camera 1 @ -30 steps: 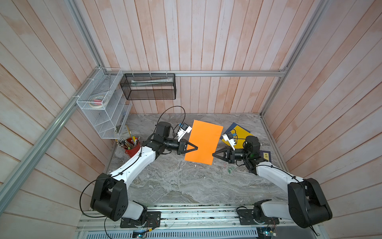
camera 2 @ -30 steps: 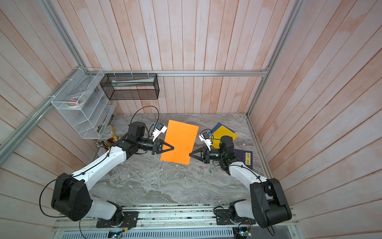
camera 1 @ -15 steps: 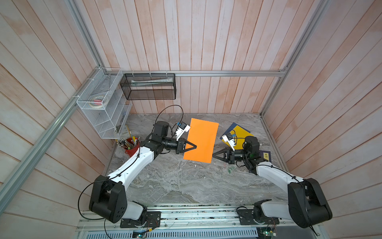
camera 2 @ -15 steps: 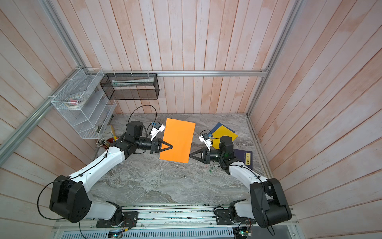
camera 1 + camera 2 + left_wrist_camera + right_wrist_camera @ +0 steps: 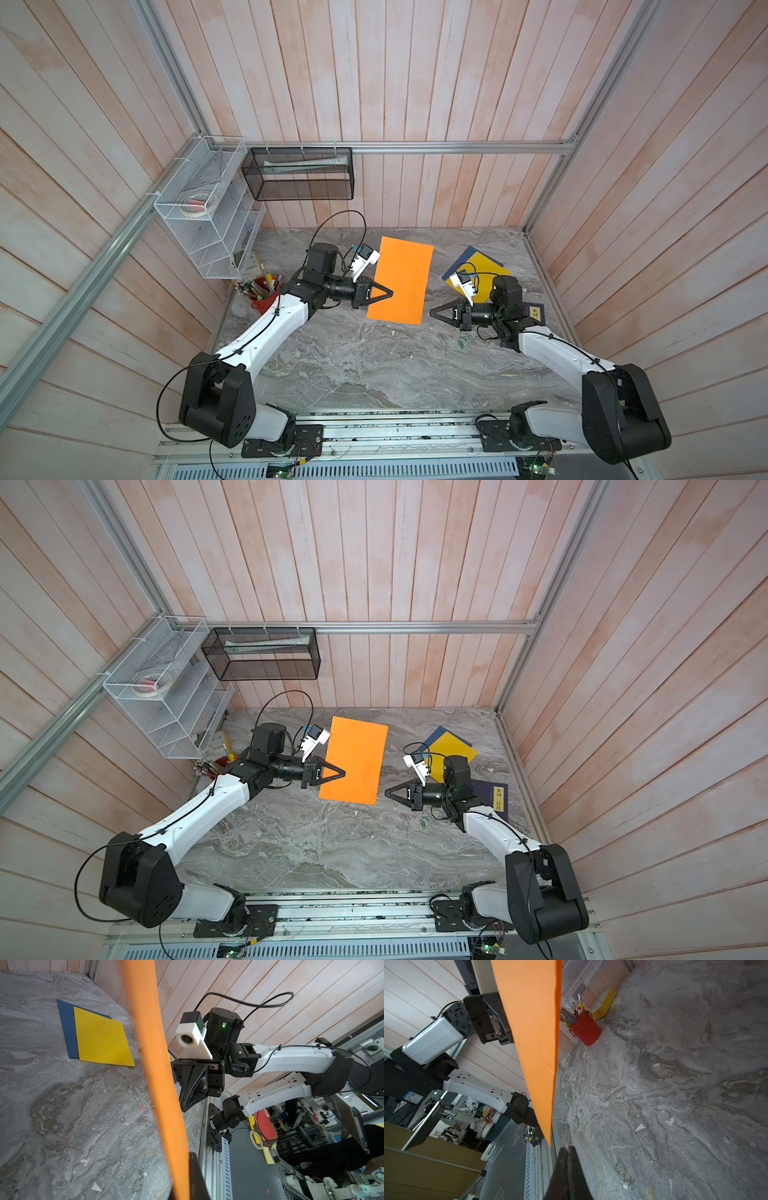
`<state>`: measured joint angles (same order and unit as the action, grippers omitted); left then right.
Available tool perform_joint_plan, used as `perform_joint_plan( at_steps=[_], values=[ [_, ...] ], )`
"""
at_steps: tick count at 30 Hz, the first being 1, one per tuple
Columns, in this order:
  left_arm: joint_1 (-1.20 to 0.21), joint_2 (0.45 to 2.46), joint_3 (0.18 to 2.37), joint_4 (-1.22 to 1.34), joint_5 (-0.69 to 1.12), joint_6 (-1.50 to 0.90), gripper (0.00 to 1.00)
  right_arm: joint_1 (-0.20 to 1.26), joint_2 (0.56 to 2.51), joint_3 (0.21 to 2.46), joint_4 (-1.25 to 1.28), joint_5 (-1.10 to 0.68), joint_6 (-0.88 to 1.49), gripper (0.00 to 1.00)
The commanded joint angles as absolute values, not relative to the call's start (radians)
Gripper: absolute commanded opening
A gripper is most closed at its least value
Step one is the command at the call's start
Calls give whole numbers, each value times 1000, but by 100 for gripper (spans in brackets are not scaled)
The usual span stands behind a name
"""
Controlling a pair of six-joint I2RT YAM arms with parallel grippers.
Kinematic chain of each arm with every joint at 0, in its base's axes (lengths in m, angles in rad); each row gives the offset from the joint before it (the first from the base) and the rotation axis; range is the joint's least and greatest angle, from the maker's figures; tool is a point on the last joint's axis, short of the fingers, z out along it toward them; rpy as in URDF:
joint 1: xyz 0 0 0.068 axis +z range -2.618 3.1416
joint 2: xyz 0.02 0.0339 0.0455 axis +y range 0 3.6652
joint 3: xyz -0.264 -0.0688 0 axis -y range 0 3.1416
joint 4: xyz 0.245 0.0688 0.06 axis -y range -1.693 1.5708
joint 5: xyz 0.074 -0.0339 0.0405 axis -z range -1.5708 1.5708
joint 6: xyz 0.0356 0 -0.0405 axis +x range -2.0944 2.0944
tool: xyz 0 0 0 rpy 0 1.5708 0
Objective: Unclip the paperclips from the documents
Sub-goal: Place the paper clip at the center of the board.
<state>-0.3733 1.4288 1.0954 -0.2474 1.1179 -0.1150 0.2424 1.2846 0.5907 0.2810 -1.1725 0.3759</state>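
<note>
Orange sheet (image 5: pixel 403 278): lifted off the worktop (image 5: pixel 353 374) and standing nearly on edge. The left fingers (image 5: pixel 390 293) are clamped on its side edge.
Right fingers (image 5: pixel 573 1162): pressed together just off the orange sheet's lower corner, with a pink paperclip (image 5: pixel 567 1145) pinched at the very tips (only a speck of it shows).
Step in hand: by my reading, this clip is clear of the orange sheet and now needs putting down.
Doing it well: carry the right fingers away from the orange sheet and low over bare worktop before parting them, near the loose clips lying to the right of the sheet. A bit of wire let go from height would likely bounce off somewhere.
Left side: grip firmly and hold the sheet steady (a swinging sheet could knock the clip loose early).
Yellow sheet (image 5: pixel 482 272) and blue sheet (image 5: pixel 467 254): flat and overlapping, beyond the orange sheet on the right arm's side. I cannot tell whether they carry clips.
</note>
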Motion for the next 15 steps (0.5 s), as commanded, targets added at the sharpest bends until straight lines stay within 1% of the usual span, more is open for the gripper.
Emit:
perform_joint_plan(
  at_steps=[1,15],
  values=[
    [-368,1410,1102,-262,1113,-91,0,234,1267,551,173,-1046,341,4],
    [-367,1407,1090,-273,1112,-83,0,203,1384,520,-44,-745,320,3]
  ],
)
